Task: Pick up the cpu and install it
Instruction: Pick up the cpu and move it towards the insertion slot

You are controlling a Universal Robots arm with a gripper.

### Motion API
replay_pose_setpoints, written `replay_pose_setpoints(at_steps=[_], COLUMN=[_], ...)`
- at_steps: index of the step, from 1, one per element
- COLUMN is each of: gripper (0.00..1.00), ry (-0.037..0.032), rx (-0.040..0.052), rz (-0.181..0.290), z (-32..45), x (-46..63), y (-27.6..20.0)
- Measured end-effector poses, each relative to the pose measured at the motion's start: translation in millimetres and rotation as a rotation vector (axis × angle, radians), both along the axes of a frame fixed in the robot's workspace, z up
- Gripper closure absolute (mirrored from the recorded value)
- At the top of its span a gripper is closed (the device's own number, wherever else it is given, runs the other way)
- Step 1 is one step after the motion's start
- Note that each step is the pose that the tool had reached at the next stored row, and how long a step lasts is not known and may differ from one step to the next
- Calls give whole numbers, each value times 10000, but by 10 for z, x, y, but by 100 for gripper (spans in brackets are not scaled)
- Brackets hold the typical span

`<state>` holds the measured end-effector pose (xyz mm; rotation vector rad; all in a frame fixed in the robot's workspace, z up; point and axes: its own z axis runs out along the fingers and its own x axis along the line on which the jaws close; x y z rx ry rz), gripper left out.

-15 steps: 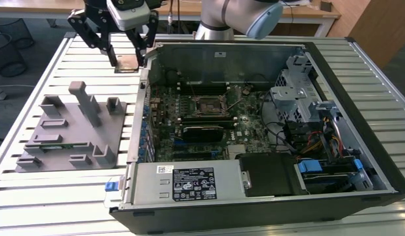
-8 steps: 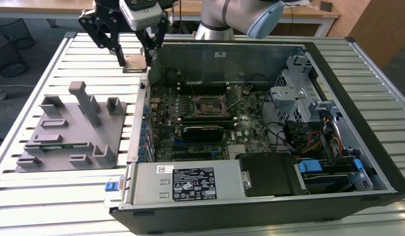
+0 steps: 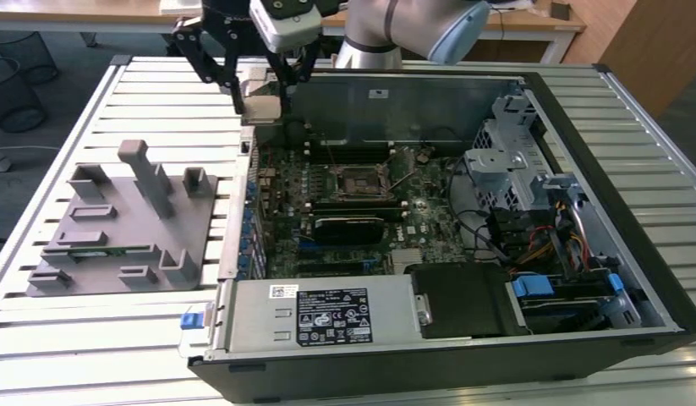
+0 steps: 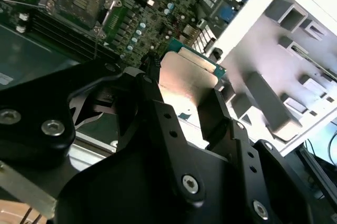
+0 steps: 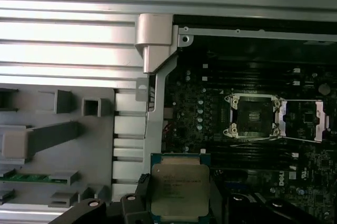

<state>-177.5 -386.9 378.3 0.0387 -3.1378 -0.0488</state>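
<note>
Where the computer case (image 3: 415,101) has its side wall, hovers with gripper (image 3: 260,103) clamped on the cpu (image 5: 180,190). Holds it flat between both fingertips, just over that wall's edge.

The silver-grey arm (image 3: 404,30) stands at the far edge of the table (image 3: 156,93). Its wrist is bent so that the black gripper (image 3: 260,106) points straight down over the far corner of the computer case (image 3: 438,97), at the exterior view's left. Its two fingers (image 4: 154,84) are clamped on opposite edges of the cpu (image 5: 180,184), holding it flat in the air with the metal plate up.
</note>
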Motion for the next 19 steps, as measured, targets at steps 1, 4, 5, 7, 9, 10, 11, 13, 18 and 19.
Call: replay_pose_setpoints(at_steps=[1, 4, 5, 7, 9, 10, 11, 13, 18, 19], gripper=[47, 47, 47, 47, 47, 47, 47, 47, 47, 47], ry=[0, 1, 1, 0, 0, 1, 1, 0, 0, 1], rx=[0, -1, -1, 0, 0, 0, 0, 0, 0, -1], rz=[1, 1, 1, -1, 0, -2, 0, 1, 0, 1], z=[0, -1, -1, -3, -4, -4, -5, -6, -9, -9], x=[46, 181, 226, 320, 407, 450, 489, 561, 722, 759], y=[0, 0, 0, 1, 8, 13, 21, 47, 130, 146])
